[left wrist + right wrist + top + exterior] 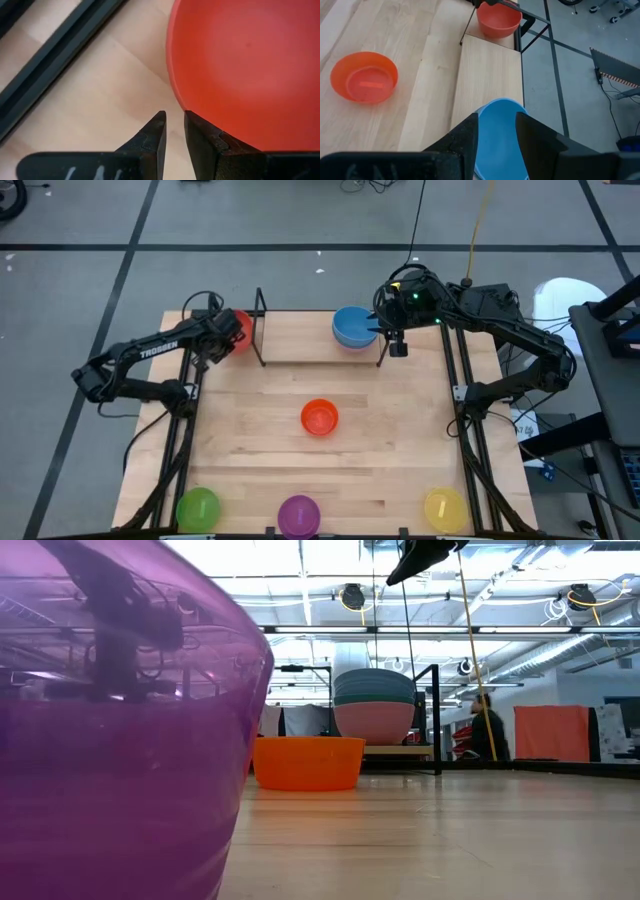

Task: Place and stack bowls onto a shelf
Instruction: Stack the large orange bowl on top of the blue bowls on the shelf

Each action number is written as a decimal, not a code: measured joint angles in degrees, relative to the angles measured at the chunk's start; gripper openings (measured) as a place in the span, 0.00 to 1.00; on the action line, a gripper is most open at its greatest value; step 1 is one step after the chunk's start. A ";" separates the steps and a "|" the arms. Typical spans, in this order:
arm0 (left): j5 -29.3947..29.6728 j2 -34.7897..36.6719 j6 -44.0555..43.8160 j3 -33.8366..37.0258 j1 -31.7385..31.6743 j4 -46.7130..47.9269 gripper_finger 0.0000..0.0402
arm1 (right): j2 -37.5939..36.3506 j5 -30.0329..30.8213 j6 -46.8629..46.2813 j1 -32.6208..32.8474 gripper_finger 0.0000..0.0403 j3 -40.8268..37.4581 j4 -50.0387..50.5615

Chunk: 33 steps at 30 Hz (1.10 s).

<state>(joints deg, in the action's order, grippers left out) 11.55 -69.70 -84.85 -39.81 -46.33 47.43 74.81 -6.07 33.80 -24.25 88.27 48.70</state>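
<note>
The red bowl (pixel 241 330) sits just left of the shelf's (pixel 310 352) left end rods, and my left gripper (pixel 222 332) is open at its left rim. It fills the upper right of the left wrist view (pixel 240 65) and shows beyond the board in the right wrist view (pixel 499 20). On the shelf's right end stands a stack (pixel 373 705) of pink, teal and blue bowls, with blue on top (pixel 350 327). My right gripper (pixel 496 117) is open at the blue bowl's (pixel 500 135) right rim. The orange bowl (pixel 319 417) rests on the table's middle. My left gripper (pixel 174 114) has the red bowl's rim (pixel 181 102) at its fingertips, one finger (pixel 205 137) over the inside and the other (pixel 152 137) outside, coming from above. Whether the bowl is lifted clear, I cannot tell. My right gripper: I cannot tell whether its fingers touch the blue bowl.
Green (pixel 197 507), purple (pixel 298 515) and yellow (pixel 444 508) bowls stand along the table's near edge. The purple one (pixel 110 740) blocks the low view's left half. The shelf board's left and middle parts (pixel 490 75) are bare. Black frame rails (pixel 55 65) run beside the red bowl.
</note>
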 joint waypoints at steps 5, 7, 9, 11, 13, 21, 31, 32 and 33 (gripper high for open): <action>-0.02 2.02 1.10 0.00 -0.42 -1.04 0.18 | 0.00 0.00 -0.04 0.00 0.31 0.00 0.05; -0.09 3.11 1.17 0.00 -0.53 -1.01 0.18 | 0.00 0.00 0.00 0.00 0.31 0.00 0.06; -0.07 4.39 1.17 0.00 -0.55 -1.02 0.18 | 0.00 0.00 0.00 0.00 0.31 0.00 0.05; 0.21 5.69 1.17 0.00 -0.52 -1.08 0.18 | 0.00 0.00 0.02 0.00 0.31 0.00 0.05; 0.75 6.87 1.15 0.00 -0.55 -1.27 0.18 | 0.00 0.00 0.02 0.00 0.31 0.00 0.05; 0.93 6.24 1.86 0.00 -2.73 -3.90 0.18 | 0.00 0.00 0.31 0.00 0.31 0.00 0.05; -2.78 2.42 5.71 0.00 -5.42 -7.63 0.18 | 0.00 0.00 0.32 0.00 0.31 0.00 0.03; -2.80 1.85 5.63 0.00 -5.42 -7.30 0.18 | -0.01 0.00 0.33 0.00 0.31 0.00 0.03; -2.82 1.31 5.54 0.00 -5.42 -7.30 0.18 | 0.00 0.00 0.33 0.00 0.31 0.00 0.03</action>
<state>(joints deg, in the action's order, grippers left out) 8.73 -68.39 -79.30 -39.81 -51.75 40.12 74.81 -6.07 34.13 -24.25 88.27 48.73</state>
